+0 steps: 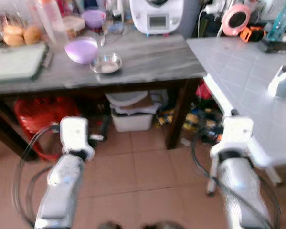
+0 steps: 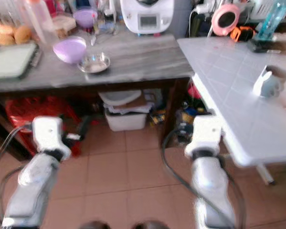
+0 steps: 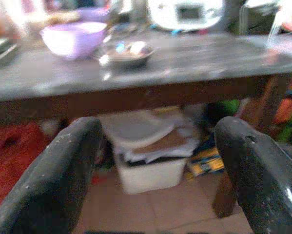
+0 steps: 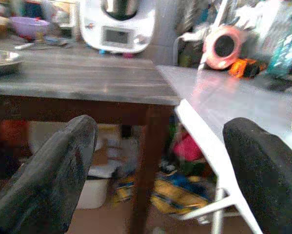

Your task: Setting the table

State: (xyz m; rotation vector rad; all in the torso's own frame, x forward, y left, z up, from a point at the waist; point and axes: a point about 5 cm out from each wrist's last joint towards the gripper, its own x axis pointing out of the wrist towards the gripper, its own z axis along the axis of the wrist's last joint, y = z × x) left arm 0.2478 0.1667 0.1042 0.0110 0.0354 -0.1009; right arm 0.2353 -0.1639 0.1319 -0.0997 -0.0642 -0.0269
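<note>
A lilac bowl (image 1: 81, 50) and a small steel bowl (image 1: 106, 64) sit side by side on the grey wooden table (image 1: 152, 57) ahead. A blue cup (image 1: 280, 82) stands on the white tiled table (image 1: 238, 71) to the right. Both arms are held just above table height, short of the tables: the left arm (image 1: 68, 157) and the right arm (image 1: 233, 148). My left gripper (image 3: 158, 170) is open and empty, facing the grey table's front edge with the steel bowl (image 3: 126, 52) beyond it. My right gripper (image 4: 158, 165) is open and empty too, facing the corner where the two tables meet.
A white kitchen appliance (image 1: 156, 16), a smaller purple bowl (image 1: 94, 18), bottles, buns (image 1: 22, 34) and a tray (image 1: 16, 62) crowd the grey table's back and left. Under it are a white bin (image 1: 131, 117) and red plastic stools. Tiled floor lies between me and the tables.
</note>
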